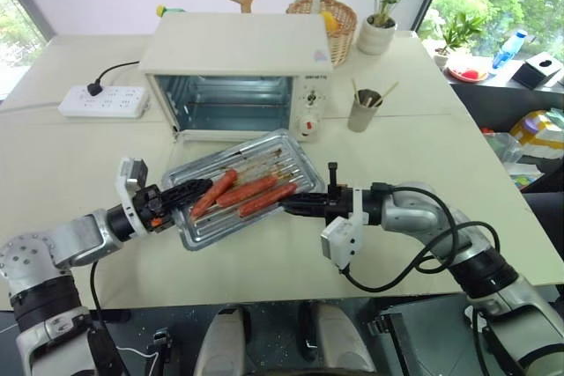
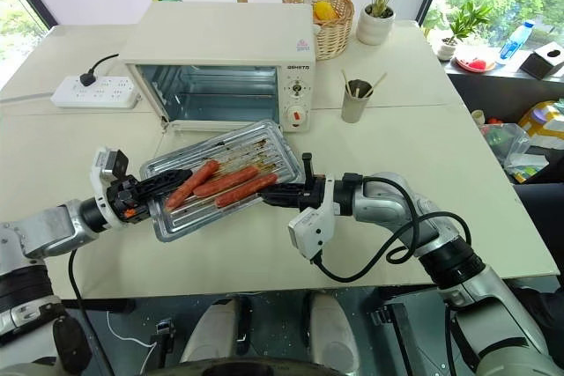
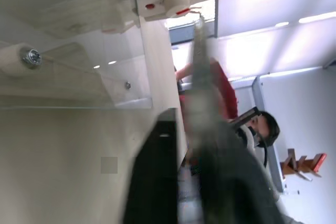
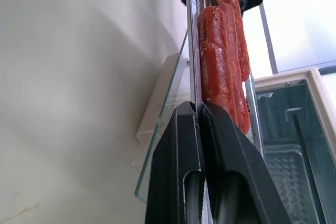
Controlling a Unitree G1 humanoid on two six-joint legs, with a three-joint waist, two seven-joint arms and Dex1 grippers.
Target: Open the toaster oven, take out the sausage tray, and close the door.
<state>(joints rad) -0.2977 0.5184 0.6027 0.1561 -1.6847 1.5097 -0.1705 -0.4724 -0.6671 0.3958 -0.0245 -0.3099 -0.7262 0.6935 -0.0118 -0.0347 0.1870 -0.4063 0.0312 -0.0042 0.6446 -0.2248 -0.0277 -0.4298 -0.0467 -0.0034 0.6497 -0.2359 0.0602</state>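
The tray [image 1: 238,191] hangs between the two grippers, in front of the oven [image 1: 236,72] and above its dropped door [image 4: 163,129], long axis running left to right. The left gripper [image 1: 181,195] is closing on its left rim, the right gripper [image 1: 295,207] is clamped on its right rim. It is shiny and ribbed, carrying three reddish sausages [image 1: 242,191].
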